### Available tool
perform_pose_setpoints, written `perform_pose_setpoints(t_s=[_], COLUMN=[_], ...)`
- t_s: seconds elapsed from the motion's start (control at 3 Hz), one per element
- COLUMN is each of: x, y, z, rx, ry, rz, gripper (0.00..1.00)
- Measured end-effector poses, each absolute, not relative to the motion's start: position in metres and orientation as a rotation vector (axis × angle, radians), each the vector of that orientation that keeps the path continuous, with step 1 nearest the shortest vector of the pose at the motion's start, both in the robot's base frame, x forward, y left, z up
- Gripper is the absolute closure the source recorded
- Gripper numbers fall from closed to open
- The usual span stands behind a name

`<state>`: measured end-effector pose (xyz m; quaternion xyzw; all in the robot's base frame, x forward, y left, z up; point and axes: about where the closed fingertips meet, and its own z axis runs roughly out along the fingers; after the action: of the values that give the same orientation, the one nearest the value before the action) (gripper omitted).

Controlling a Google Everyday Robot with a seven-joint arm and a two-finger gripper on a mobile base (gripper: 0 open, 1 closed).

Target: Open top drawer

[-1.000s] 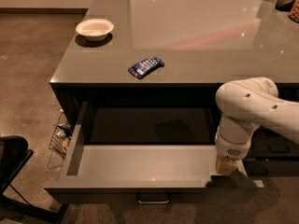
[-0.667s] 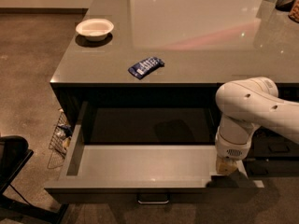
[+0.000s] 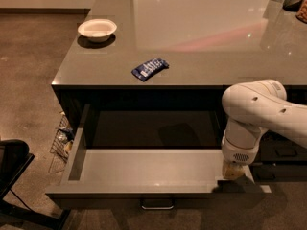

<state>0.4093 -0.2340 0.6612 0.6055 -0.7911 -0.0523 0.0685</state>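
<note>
The top drawer (image 3: pixel 144 164) stands pulled far out of the dark counter, its plain grey inside showing nothing in it. Its front edge runs along the bottom of the view, with a small metal bar handle (image 3: pixel 157 205) at the centre. My gripper (image 3: pixel 233 172) hangs from the white arm (image 3: pixel 259 111) at the drawer's front right corner, down inside the rim. The rim covers the fingertips.
On the grey countertop (image 3: pixel 201 37) lie a white bowl (image 3: pixel 97 29) at the back left and a blue snack packet (image 3: pixel 149 68) near the front edge. A wire rack (image 3: pixel 61 140) stands on the floor at the left. A dark chair part (image 3: pixel 12 162) is at lower left. Narrower drawers (image 3: pixel 283 152) are at the right.
</note>
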Motion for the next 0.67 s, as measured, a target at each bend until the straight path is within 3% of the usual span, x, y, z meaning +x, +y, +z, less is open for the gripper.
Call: perform_pose_setpoints(t_s=[0.33, 0.67], x=[0.4086, 0.4081], y=[-0.2345, -0.2349], z=[0.6616, 0.6619], rx=[1.823, 1.822], ry=[-2.383, -2.384], rz=[-0.156, -0.155], gripper=[0.16, 0.00])
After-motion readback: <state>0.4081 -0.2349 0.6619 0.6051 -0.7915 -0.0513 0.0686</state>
